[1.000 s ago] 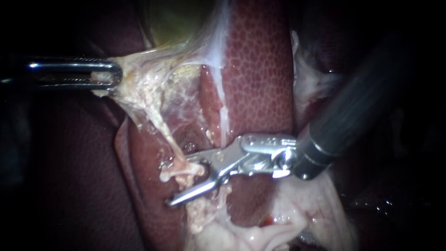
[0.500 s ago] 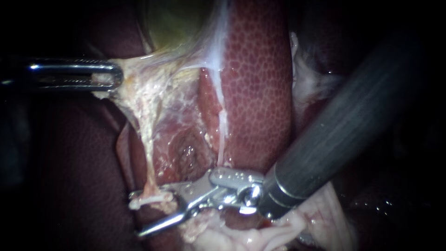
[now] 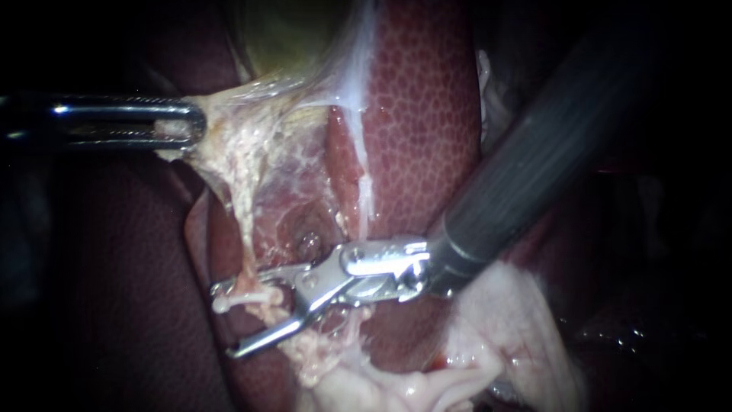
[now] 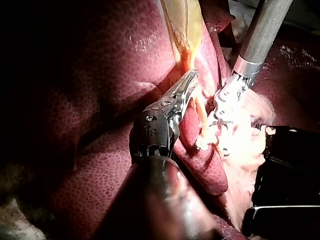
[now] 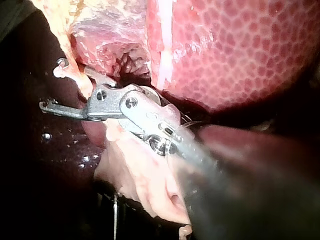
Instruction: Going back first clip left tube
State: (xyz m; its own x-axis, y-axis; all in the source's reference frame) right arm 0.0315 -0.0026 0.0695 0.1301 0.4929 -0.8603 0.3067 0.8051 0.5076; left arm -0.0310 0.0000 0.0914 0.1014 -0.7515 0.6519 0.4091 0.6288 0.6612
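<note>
My left instrument comes in from the left, its jaws shut on pale stringy tissue below the gallbladder, holding it taut. From that tissue a thin pale tube runs down to a whitish end. My right instrument reaches in from the upper right with open jaws. The upper jaw lies against the tube's end and the lower jaw hangs apart below it. In the right wrist view the jaws straddle the tube. I can make out a white clip on the tube.
Speckled red liver rises behind the right instrument's wrist; darker liver fills the left. A raw dissected hollow sits just above the right jaws. Pale fatty tissue lies under the right shaft. The left wrist view shows the left jaws gripping.
My right instrument has swung left along the tissue, dipping down then rising a little, jaws still open. The tube's lower end has shifted left with it. The left instrument holds still.
</note>
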